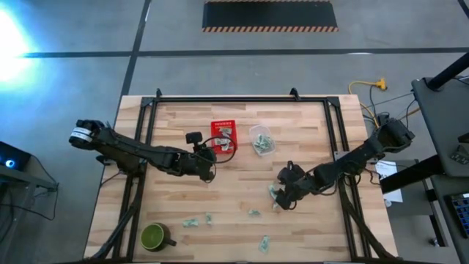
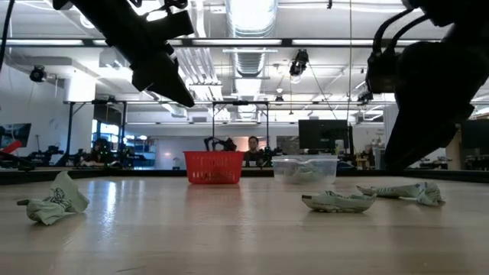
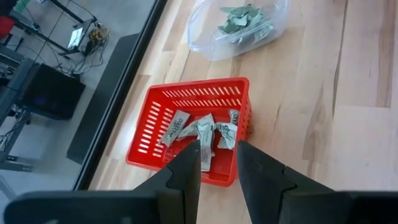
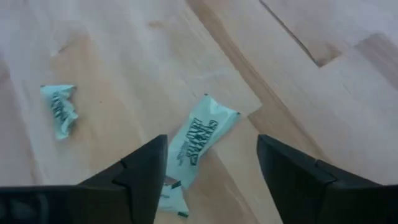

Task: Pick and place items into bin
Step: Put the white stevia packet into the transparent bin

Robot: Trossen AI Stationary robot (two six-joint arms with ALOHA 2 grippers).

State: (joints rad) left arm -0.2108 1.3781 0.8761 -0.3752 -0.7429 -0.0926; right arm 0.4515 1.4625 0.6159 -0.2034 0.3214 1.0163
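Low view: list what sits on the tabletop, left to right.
Crumpled wrapper → red basket → clear tub → flat wrapper → wrapper at the right.

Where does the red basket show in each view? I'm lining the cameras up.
High view: red basket at the table's far middle.
Low view: centre, far across the table.
Left wrist view: just beyond the left gripper, wrappers inside.
Right wrist view: not in it.
Shared landmark: the clear tub beside it.
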